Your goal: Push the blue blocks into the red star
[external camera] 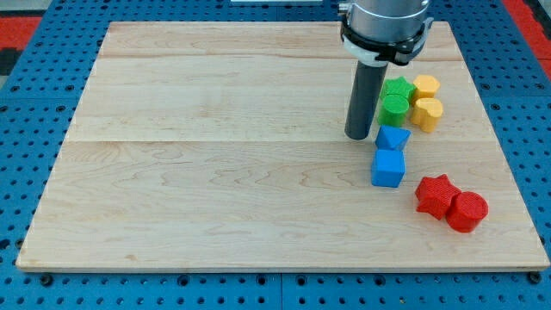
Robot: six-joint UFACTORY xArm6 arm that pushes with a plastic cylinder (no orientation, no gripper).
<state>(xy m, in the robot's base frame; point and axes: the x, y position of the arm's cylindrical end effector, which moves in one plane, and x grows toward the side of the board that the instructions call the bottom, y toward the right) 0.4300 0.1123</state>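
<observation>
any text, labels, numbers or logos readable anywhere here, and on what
None: no words, numbers, labels or logos show anywhere.
The blue blocks, red star, red cylinder, green blocks and yellow blocks are plain.
The wooden board and the rod ending in my tip carry no marking.
</observation>
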